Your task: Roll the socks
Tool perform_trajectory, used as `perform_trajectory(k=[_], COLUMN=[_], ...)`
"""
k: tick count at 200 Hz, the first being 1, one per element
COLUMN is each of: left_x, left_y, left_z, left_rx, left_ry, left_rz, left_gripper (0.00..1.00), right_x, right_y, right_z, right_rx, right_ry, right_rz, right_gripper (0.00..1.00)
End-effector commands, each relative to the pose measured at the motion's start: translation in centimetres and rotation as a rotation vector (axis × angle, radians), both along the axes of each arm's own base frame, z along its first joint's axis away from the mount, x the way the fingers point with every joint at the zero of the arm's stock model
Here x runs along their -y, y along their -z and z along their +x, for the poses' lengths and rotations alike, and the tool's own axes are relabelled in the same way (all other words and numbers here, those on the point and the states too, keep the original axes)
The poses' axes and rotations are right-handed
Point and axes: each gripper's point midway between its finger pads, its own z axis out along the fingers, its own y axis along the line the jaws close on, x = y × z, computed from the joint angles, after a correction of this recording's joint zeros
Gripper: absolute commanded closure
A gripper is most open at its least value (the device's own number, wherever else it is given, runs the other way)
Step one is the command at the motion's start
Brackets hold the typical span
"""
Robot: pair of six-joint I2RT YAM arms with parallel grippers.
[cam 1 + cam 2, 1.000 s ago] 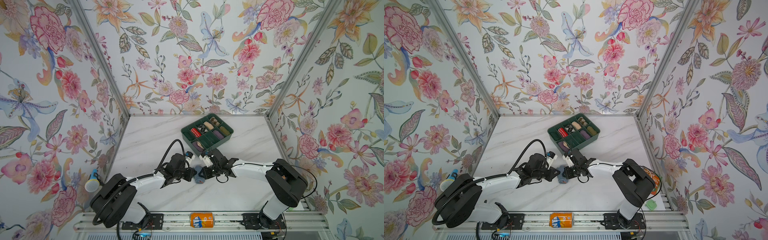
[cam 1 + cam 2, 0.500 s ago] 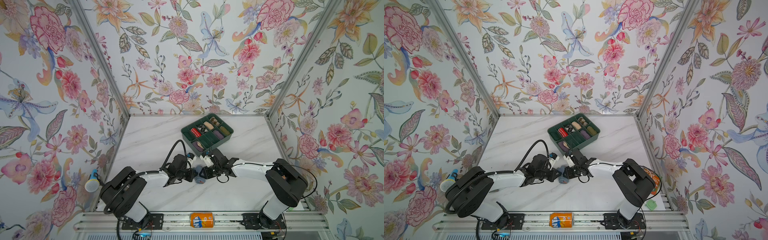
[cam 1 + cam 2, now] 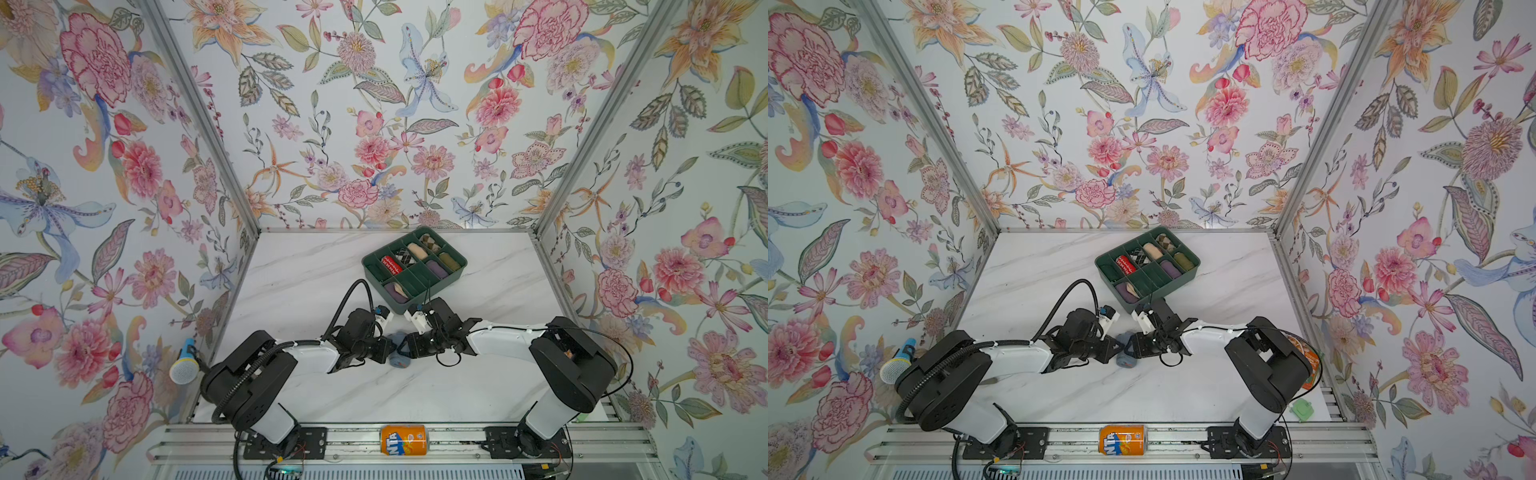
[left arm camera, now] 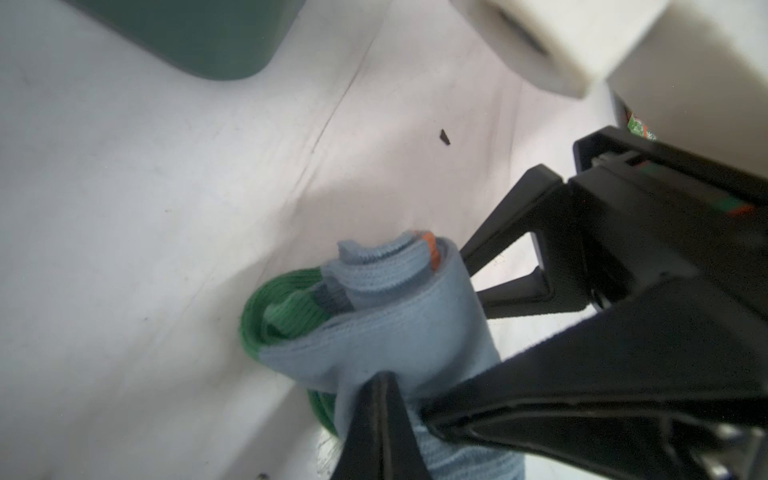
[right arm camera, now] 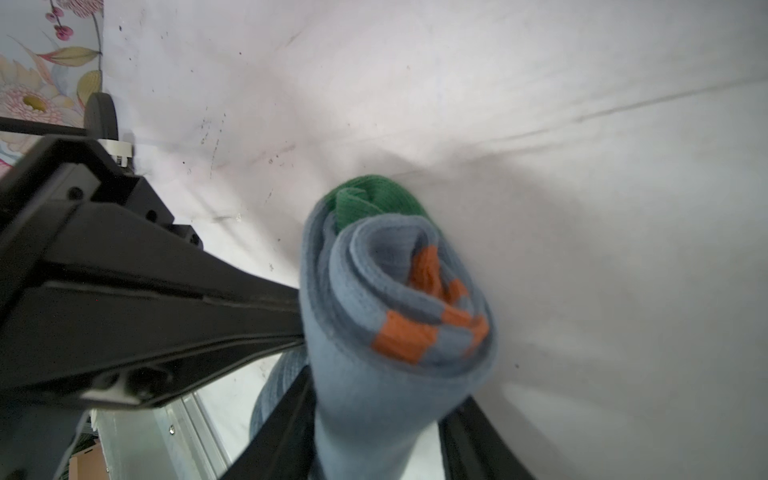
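Note:
The socks [image 3: 400,358] [image 3: 1126,357] lie as one grey-blue roll with a green end and orange stripes, low on the marble table between both arms. My left gripper [image 3: 388,353] [image 4: 409,395] is shut on the outer grey-blue layer of the socks [image 4: 374,332]. From the other side my right gripper [image 3: 409,348] [image 5: 374,419] stands open, a finger on each side of the socks [image 5: 395,291]. The right fingers [image 4: 519,257] show beyond the roll in the left wrist view.
A green divided tray [image 3: 400,308] [image 3: 1130,308] with several rolled socks stands just behind the grippers. An orange soda can [image 3: 404,439] lies on the front rail. A microphone [image 3: 185,368] leans at the left wall and an orange packet [image 3: 1304,361] sits behind the right arm.
My right gripper's jaws have spread apart around the roll. The left arm's rear links have swung a little to the right while its gripper stays on the socks.

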Motion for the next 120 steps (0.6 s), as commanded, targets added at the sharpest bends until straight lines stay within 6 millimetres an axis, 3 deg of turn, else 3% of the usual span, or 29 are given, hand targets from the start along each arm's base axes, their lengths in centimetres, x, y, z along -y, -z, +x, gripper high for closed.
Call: perform_trajectory(k=[1, 120], left_x=[-0.73, -0.8], left_y=[1.89, 2.19], left_z=[-1.3, -1.59], left_rx=[-0.057, -0.067], left_ry=[0.008, 0.007], left_rz=[0.048, 0.04], left_gripper=[1.0, 1.0], right_x=[-0.34, -0.59], right_y=[0.75, -0.05], right_z=[-1.27, -0.55], right_rx=[-0.082, -0.14], right_ry=[0.005, 0.073], right_rz=[0.05, 0.186], right_gripper=[0.52, 0.49])
